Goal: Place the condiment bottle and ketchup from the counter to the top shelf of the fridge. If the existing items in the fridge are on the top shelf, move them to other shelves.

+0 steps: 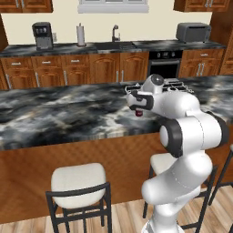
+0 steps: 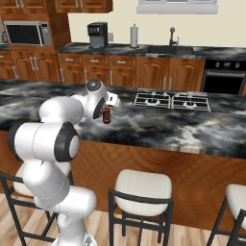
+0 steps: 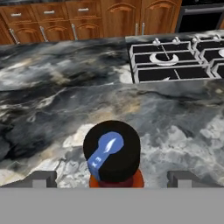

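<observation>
Condiment bottle (image 3: 112,153) is seen standing on the counter (image 1: 59,113), at eight o'clock from the stovetop (image 2: 171,101). It is flanked by the open jaws of the gripper (image 3: 112,180), not yet gripped. Both fridge placements are judged still undone.

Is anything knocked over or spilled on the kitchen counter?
No, nothing stands out. The red bottle stands upright on the counter, its black cap on. The tool is right above it, fingers open on each side. No spills show on the stone.
</observation>
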Controlling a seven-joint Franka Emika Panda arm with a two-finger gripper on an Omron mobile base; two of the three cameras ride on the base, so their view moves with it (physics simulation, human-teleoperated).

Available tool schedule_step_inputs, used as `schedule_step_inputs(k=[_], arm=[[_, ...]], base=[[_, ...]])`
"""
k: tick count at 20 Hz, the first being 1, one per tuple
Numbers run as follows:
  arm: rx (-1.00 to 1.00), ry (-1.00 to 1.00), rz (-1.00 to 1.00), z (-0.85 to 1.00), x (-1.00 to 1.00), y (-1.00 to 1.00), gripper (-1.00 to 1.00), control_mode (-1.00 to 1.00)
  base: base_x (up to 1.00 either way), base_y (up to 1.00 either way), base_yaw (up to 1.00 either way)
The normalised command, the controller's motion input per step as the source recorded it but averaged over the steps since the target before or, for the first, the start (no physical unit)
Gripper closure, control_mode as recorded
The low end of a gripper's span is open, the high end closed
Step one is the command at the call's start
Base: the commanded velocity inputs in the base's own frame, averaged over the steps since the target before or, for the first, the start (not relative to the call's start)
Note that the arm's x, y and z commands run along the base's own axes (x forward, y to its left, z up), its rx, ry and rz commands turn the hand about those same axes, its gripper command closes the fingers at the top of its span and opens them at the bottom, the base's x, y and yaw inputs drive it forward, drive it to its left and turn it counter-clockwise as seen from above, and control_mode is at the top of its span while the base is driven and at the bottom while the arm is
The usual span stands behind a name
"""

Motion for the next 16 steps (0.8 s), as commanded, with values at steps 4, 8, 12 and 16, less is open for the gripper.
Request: schedule_step_inputs(k=[4,8,12,16], arm=[[0.00,0.00,0.00,-0.05,0.18,0.00,-1.00,-1.00],[0.00,0.00,0.00,-0.04,0.11,0.00,-1.00,-1.00],[0.00,0.00,0.00,-0.03,0.08,0.00,1.00,-1.00],[0.00,0.00,0.00,-0.01,0.02,0.00,1.00,-1.00]], base=[[0.00,0.00,0.00],[0.00,0.00,0.00],[0.00,0.00,0.00],[0.00,0.00,0.00]])
